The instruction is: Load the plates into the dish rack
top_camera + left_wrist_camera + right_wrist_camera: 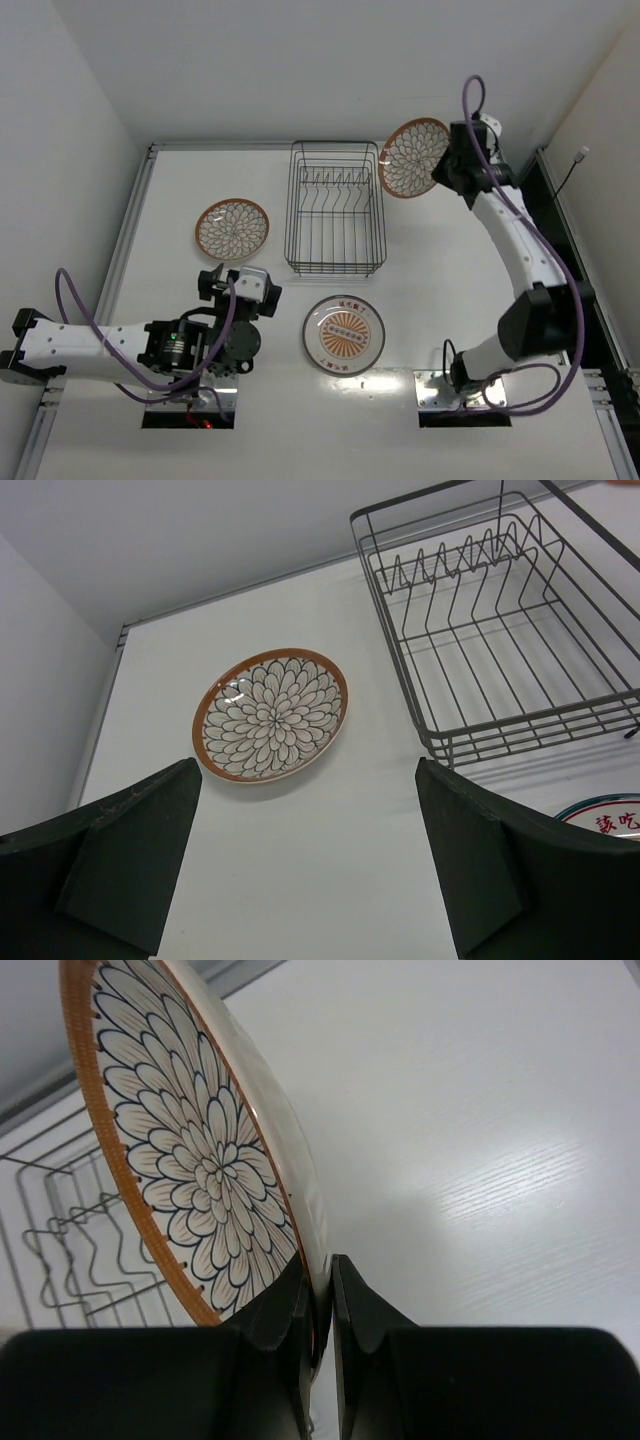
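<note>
Starting on the left: the left gripper [238, 285] sits low near the front of the table [440, 290], jaws spread wide with nothing between them. On its wrist cam the two dark fingers [130, 860] frame tabletop with a plate and the dish rack beyond, pointed toward the back. A bit past it lies a petal plate [232, 227], flat and face up. It's left of the dish rack [336, 268] and clear of it. Nothing sits between the gripper and that plate.

The dish rack is mid-table toward the back, long side running front to back, with its row of upright dividers toward the far end. In front of it, near but not touching, the sunburst plate [344, 334] lies flat. Only a sliver of its rim pokes into the lower right corner of the left wrist cam.

Over on the right, the second petal plate [413, 158] is up in the air by the rack's far right corner, tipped on edge. The right gripper [450, 168] is pinching it by the rim, one finger on each face. The right wrist cam shows the rack's wires off to the left behind the plate.
</note>
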{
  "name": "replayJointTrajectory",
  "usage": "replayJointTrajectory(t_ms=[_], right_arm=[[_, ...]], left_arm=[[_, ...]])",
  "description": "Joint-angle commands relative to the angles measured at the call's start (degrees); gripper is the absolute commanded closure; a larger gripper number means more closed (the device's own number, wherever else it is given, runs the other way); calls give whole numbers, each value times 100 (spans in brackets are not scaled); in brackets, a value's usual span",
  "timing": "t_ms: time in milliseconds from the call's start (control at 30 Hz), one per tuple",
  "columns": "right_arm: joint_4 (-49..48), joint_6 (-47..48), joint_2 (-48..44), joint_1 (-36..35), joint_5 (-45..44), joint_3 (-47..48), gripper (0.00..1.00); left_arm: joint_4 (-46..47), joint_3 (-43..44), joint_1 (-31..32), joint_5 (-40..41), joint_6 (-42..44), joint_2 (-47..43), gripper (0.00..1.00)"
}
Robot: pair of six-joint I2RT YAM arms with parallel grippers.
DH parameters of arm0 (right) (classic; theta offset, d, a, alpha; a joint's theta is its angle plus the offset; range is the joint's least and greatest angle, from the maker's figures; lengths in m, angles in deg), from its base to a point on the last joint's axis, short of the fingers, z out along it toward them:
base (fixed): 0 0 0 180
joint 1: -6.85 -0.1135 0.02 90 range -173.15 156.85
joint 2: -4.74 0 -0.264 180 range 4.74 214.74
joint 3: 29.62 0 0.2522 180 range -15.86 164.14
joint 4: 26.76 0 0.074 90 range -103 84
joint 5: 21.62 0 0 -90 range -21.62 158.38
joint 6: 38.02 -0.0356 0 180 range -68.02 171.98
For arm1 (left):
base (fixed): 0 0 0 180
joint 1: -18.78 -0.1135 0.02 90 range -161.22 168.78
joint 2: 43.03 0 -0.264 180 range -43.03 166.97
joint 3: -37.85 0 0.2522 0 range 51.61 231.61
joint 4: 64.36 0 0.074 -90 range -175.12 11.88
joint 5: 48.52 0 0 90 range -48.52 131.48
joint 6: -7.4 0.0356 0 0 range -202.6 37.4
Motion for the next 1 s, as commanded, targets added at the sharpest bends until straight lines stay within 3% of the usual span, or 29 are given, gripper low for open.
replayJointTrajectory(t_ms=[0, 433, 733, 967], right_arm=[[225, -85, 504, -383, -1389, 1121, 100], [1421, 205, 2869, -2000, -3611, 3874, 100], [1571, 205, 3107, -2475, -4729, 3814, 100], [1132, 669, 2694, -2722, -5458, 3700, 100]], left_arm=[[144, 229, -51, 452, -79, -190, 13], [197, 177, -51, 400, -26, -243, 13], [250, 176, -51, 400, 26, -304, 13], [250, 176, -51, 400, 26, -304, 13]])
